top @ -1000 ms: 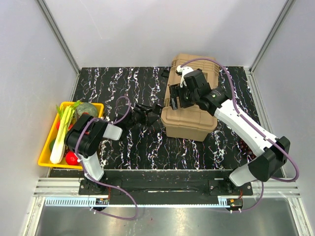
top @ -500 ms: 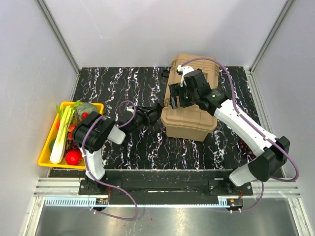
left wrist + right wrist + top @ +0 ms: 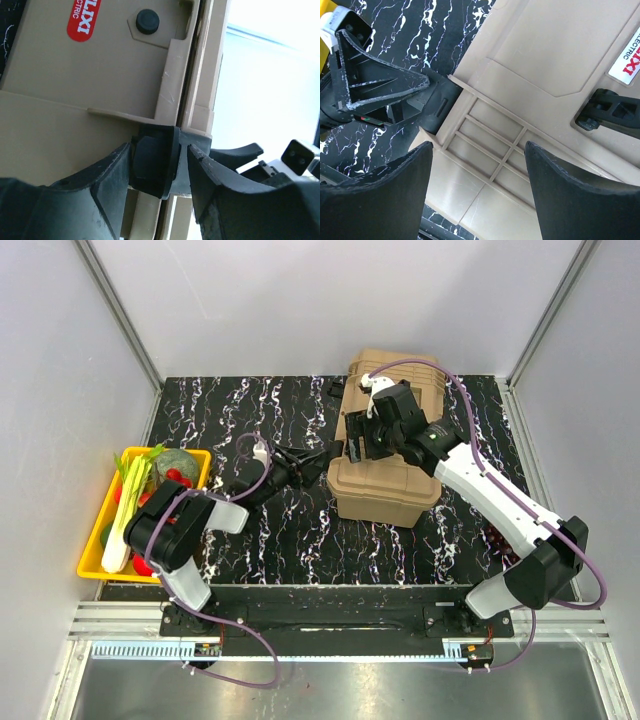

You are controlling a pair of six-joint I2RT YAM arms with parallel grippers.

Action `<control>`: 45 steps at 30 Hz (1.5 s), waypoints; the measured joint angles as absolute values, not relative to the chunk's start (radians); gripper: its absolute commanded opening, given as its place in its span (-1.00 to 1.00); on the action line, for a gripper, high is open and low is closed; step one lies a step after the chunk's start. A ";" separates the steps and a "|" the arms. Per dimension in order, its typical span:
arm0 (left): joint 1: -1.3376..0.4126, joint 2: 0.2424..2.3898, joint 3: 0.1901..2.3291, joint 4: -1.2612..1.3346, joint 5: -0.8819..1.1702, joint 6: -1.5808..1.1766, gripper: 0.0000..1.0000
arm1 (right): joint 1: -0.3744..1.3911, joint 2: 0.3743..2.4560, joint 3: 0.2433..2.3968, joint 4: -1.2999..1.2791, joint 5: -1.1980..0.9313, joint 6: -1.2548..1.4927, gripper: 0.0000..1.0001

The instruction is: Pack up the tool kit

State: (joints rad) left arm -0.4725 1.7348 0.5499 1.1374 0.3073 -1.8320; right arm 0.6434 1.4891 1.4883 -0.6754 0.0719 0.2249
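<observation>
The tan toolbox (image 3: 390, 480) stands closed at the middle right of the black marble table, black handle on top. My left gripper (image 3: 318, 462) reaches to the box's left side. In the left wrist view its jaws (image 3: 159, 150) are closed round a black latch (image 3: 152, 160) on the seam between lid and body. My right gripper (image 3: 358, 440) hovers over the lid's left end. It is open (image 3: 477, 150), with the ribbed tan lid (image 3: 545, 60) beneath. The right wrist view also shows the left gripper (image 3: 380, 85) at the latch (image 3: 437, 107).
A yellow tray (image 3: 92, 545) of vegetables lies at the left edge, beside the left arm's elbow. A small black part (image 3: 335, 390) lies at the box's left side, near the far corner. Grey walls enclose the table on three sides.
My left gripper has moved right to the box's left side, and its jaws have narrowed round the latch. The right arm has hardly moved.
</observation>
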 measured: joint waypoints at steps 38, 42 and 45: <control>-0.489 1.621 1.029 -0.089 0.145 -1.225 0.49 | 0.685 1.528 1.482 -0.639 0.231 0.220 0.07; -0.504 1.614 1.119 -0.240 0.067 -1.104 0.49 | 0.687 1.526 1.477 -0.635 0.253 0.232 -0.02; -0.509 1.602 1.186 -0.356 0.009 -1.005 0.45 | 0.686 1.523 1.472 -0.632 0.266 0.243 -0.03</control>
